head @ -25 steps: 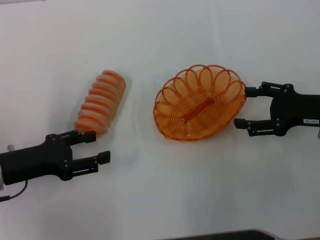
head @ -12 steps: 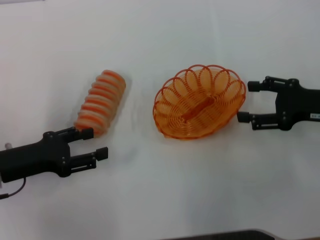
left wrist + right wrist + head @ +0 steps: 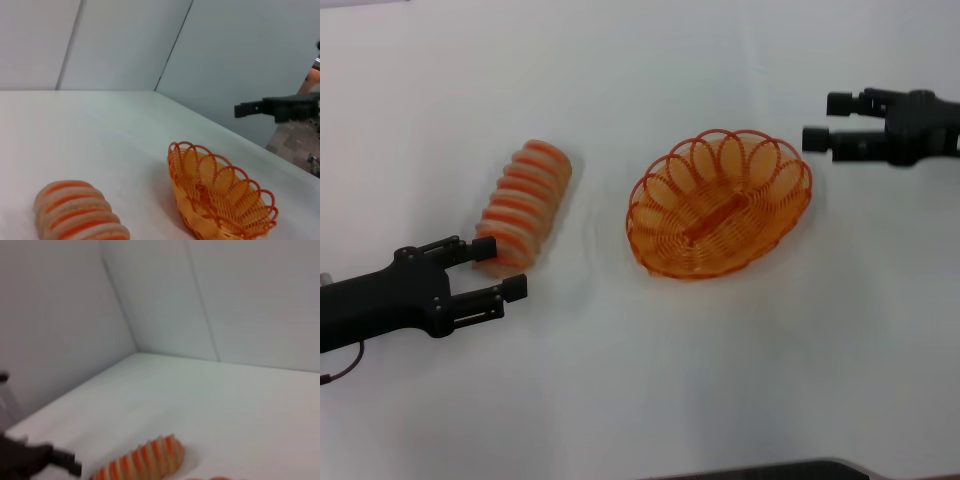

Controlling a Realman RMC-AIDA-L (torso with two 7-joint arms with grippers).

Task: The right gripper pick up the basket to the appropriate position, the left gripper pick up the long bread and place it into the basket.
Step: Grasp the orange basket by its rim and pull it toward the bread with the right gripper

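Note:
The orange wire basket (image 3: 720, 205) stands on the white table near the middle; it also shows in the left wrist view (image 3: 220, 195). The long bread (image 3: 520, 205), tan with orange ridges, lies to its left, and shows in the left wrist view (image 3: 80, 212) and right wrist view (image 3: 145, 462). My right gripper (image 3: 823, 120) is open and empty, beyond the basket's right end and apart from its rim; the left wrist view (image 3: 250, 107) shows it raised. My left gripper (image 3: 500, 268) is open and empty, with one finger beside the bread's near end.
The white table (image 3: 640, 380) has bare room around both objects. A dark edge shows at the bottom of the head view (image 3: 770, 470). Grey walls stand behind the table in the wrist views.
My right gripper has pulled off the basket's right rim and moved up and back. My left gripper has drawn back slightly to the left. Basket and bread have not moved.

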